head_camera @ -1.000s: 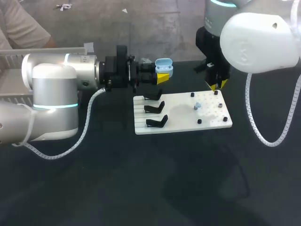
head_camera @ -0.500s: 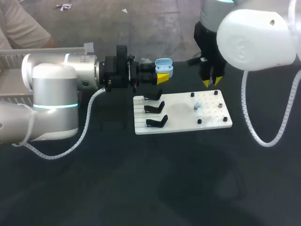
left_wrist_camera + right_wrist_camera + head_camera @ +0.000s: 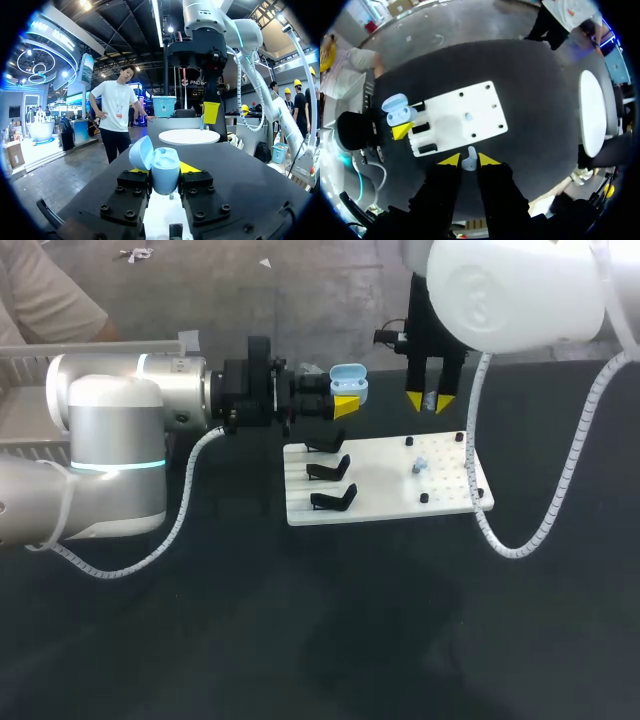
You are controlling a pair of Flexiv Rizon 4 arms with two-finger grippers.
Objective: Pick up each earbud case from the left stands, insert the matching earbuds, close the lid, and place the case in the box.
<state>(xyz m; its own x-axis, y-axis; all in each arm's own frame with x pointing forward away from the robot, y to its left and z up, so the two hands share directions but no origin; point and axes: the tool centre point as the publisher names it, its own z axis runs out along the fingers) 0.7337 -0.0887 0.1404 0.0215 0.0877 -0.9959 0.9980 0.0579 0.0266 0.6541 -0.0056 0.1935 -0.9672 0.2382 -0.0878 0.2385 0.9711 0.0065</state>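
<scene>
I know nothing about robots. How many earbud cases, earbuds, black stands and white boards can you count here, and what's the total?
Earbud case: 1
Earbuds: 2, the board earbud and the held earbud in the right gripper
Black stands: 3
White board: 1
Total: 7

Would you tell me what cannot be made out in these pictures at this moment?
1. Head view: the earbud in the right gripper shows only small between its fingers; the right wrist view shows it better.
2. Left wrist view: it looks across the rim of the earbud case; elsewhere the wells are too small, so filled or empty is unclear.
3. Left wrist view: the tips of the left gripper are mostly covered by the earbud case.
</scene>
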